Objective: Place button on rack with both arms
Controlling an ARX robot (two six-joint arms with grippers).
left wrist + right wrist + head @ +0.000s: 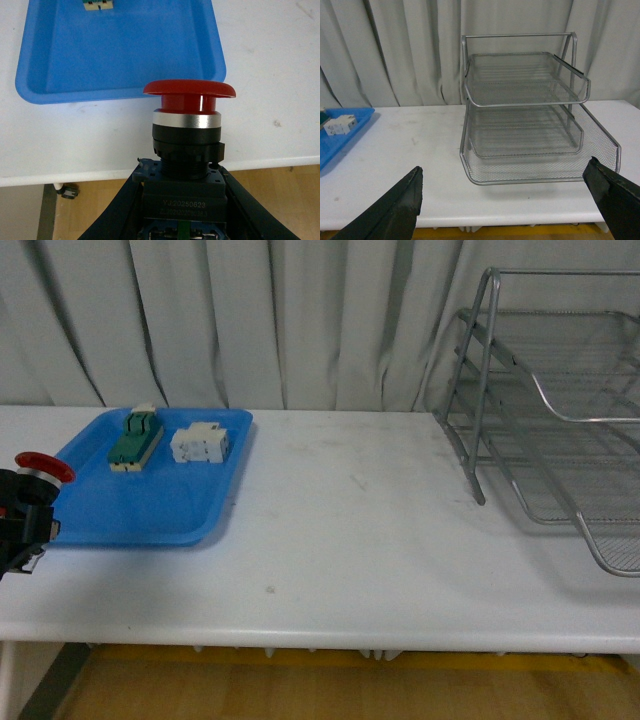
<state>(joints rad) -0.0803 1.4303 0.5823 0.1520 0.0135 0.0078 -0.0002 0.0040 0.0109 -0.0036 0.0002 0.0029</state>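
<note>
The button [189,117], with its red mushroom cap up and black body below, stands upright between the black fingers [117,212] of my left gripper [182,200], which is shut on its blocky base. In the front view the button [44,467] and the left gripper [24,525] show at the far left, over the table's front left edge beside the blue tray. The silver wire rack [482,390] stands at the far right of the table. My right gripper [505,200] is open, its fingers [395,210] wide apart, facing the rack [520,104] from in front of the table.
A shallow blue tray [150,505] lies at the left of the table, holding a green and cream switch [135,438] and a white terminal block [200,444]. The tray [125,50] lies just beyond the held button. Grey curtains hang behind the white table [350,540].
</note>
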